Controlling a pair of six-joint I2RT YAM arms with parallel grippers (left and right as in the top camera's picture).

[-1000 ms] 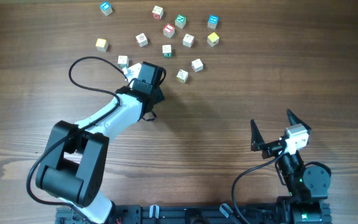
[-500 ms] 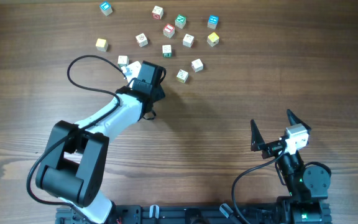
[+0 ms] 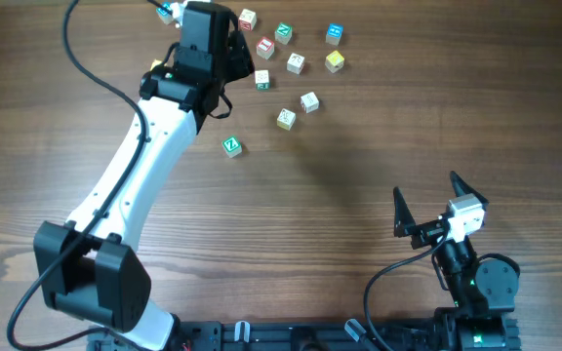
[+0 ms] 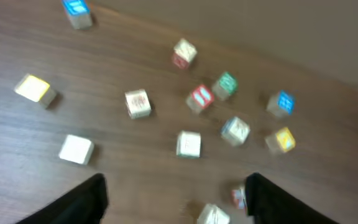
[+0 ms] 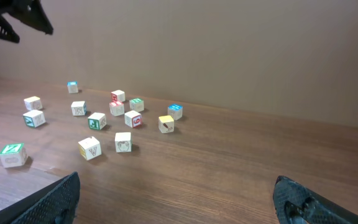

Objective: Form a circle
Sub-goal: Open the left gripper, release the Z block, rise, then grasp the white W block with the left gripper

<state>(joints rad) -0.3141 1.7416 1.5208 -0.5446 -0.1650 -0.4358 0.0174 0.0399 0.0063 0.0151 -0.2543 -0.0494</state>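
2 spread claws: left claw (image 4: 176,180) over far-edge cubes (image 3: 296,62); right claw (image 3: 424,185) above bare table (image 3: 340,244)

Left arm (image 3: 135,166) reaches to the worktop's (image 3: 359,146) far side, left end effector (image 4: 178,205) spread and empty. Right arm (image 3: 466,268) is folded at its near edge, right end effector (image 3: 427,200) spread wide.

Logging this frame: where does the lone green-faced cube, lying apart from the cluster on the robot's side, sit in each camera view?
Overhead: the green-faced cube is left of centre, below the cluster.
Left wrist: not in it.
Right wrist: far left and low, the nearest cube to the camera.
Shared landmark: the yellow-topped cube on the cluster's right side, with a blue-topped cube beside it.
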